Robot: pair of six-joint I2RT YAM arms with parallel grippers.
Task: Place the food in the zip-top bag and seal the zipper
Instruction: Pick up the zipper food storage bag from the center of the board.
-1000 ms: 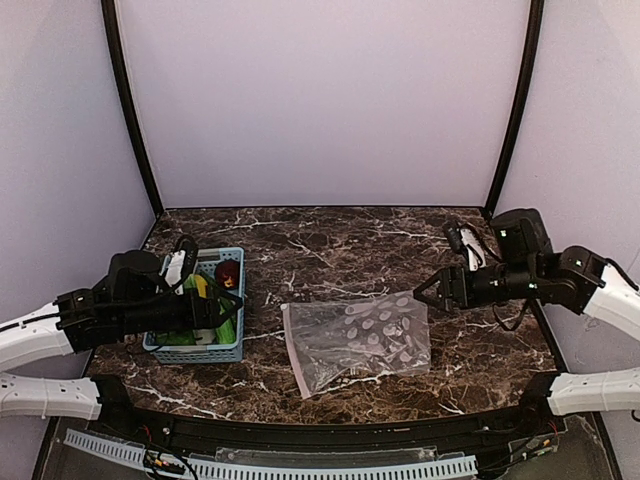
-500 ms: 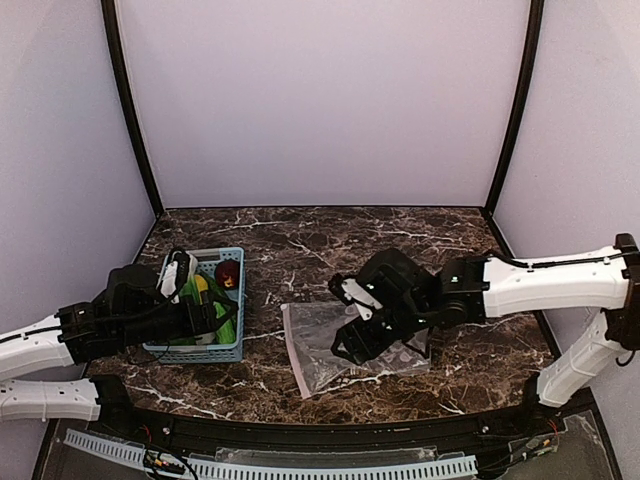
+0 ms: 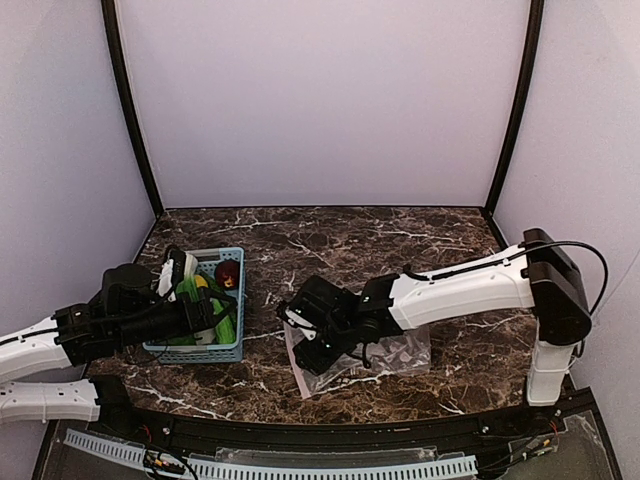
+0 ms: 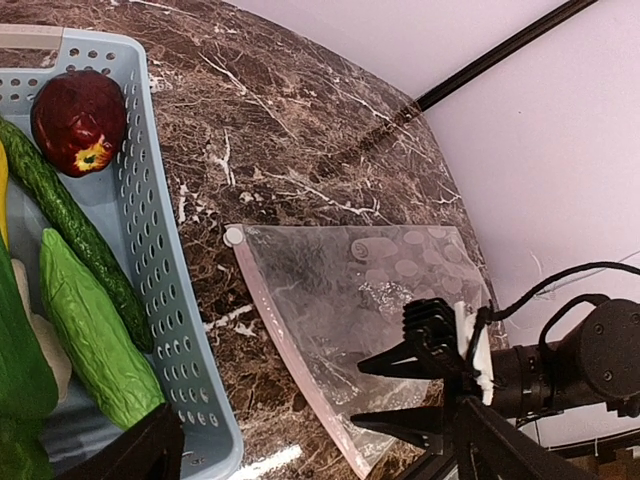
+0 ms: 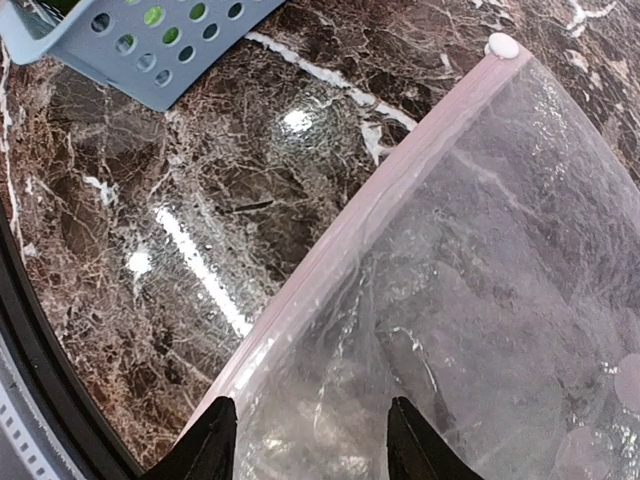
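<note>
The clear zip-top bag [image 3: 385, 350] lies flat on the marble, its pale zipper [image 5: 330, 250] along the left edge, facing the basket. My right gripper [image 5: 310, 445] hovers open just over the bag beside that strip; from the left wrist its two black fingers [image 4: 385, 362] stand apart above the plastic. The food sits in the light blue basket [image 3: 237, 345]: a dark red fruit [image 4: 78, 120], a long green piece [image 4: 70, 230], a bumpy green piece [image 4: 95, 335]. My left gripper [image 3: 215, 312] is open over the basket's right side, holding nothing.
The basket's corner [image 5: 130, 40] lies close to the bag's mouth, with a narrow strip of marble between them. A black rail runs along the table's near edge [image 3: 300, 430]. Walls close the cell on three sides.
The right arm has swung from the far right across the table to the bag's mouth end, and its jaws have narrowed. The left arm has barely moved.
</note>
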